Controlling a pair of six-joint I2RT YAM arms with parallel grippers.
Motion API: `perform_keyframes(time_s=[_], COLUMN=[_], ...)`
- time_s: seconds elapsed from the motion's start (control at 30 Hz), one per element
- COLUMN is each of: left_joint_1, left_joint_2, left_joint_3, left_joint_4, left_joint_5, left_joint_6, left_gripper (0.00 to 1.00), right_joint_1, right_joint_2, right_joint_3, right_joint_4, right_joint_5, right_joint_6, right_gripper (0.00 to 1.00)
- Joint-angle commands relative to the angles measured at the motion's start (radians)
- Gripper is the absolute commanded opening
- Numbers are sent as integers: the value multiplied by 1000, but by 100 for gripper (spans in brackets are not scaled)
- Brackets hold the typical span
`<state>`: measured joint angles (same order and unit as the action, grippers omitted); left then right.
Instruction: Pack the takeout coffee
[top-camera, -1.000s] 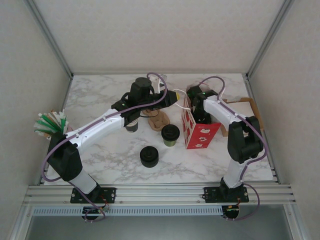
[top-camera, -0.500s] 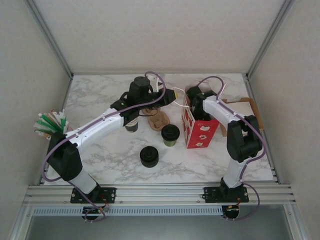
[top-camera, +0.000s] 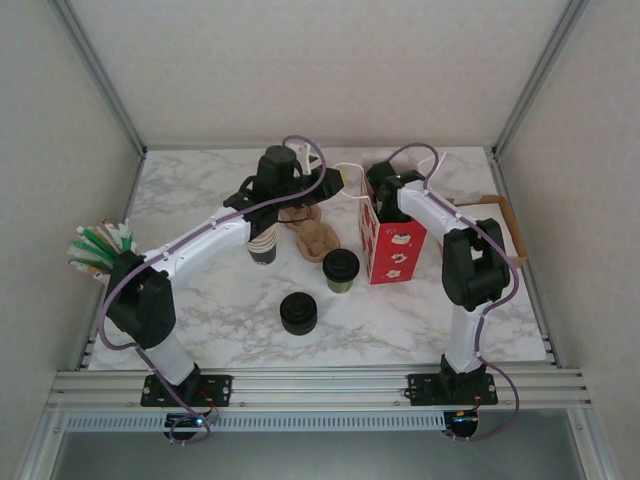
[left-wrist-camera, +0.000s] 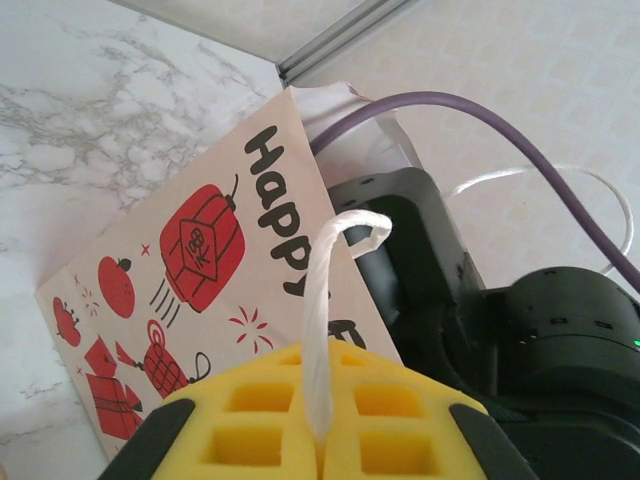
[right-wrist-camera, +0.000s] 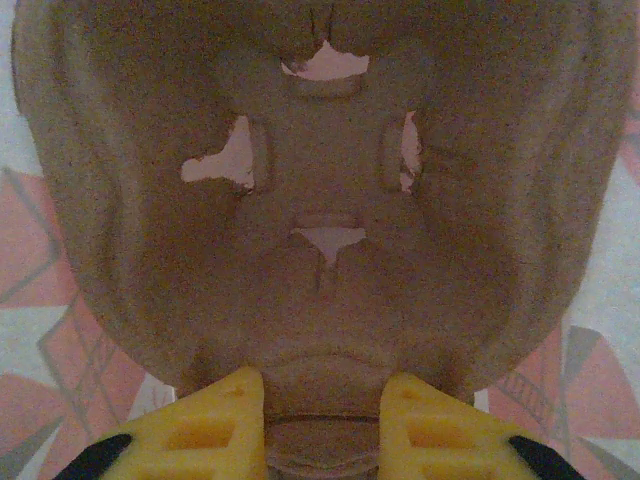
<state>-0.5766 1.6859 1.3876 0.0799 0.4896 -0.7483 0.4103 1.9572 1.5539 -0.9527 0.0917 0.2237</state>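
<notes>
Hold the bag (top-camera: 395, 255) open by the handle (left-wrist-camera: 322, 300) your left gripper (left-wrist-camera: 320, 440) pinches, and seat flat what seems a pulp carrier (right-wrist-camera: 320, 200) clamped in your right gripper (right-wrist-camera: 322, 420); the takeout coffee (top-camera: 340, 268) stands mid-worktop (top-camera: 420, 320).

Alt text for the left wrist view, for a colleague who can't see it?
The left hand is shut on the white cord handle of a cream paper bag printed with red lanterns and black lettering. The bag stands on the white marble table, with the right arm's black housing reaching into it, and a purple cable.
</notes>
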Motion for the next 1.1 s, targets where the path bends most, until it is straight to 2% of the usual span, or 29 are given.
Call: perform_keyframes(time_s=[0.0, 0.37, 0.5, 0.73, 1.07], left_joint_1=[1, -2, -7, -10, -11], left_joint_2=[-6, -62, -74, -80, -82], left_joint_3=[11, -26, -28, -36, -45], left_joint_4=[57, 92, 92, 95, 96], left_joint_5=[25, 64, 63, 56, 53], left_joint_6=[2, -36, -39, -42, -43], left_gripper=[6, 32, 42, 44, 45], right_joint_1=[-6, -5, -4, -5, -5], right_joint_2=[25, -27, -53, -93, -119], right_joint_3=[-12, -16, 1, 26, 50], right_joint_4=[-1, -30, -51, -82, -109], right_joint_5=[-17, -3, 6, 20, 28], right_joint_6=[-12, -1, 2, 6, 16], right_gripper=[23, 28, 34, 45, 52])
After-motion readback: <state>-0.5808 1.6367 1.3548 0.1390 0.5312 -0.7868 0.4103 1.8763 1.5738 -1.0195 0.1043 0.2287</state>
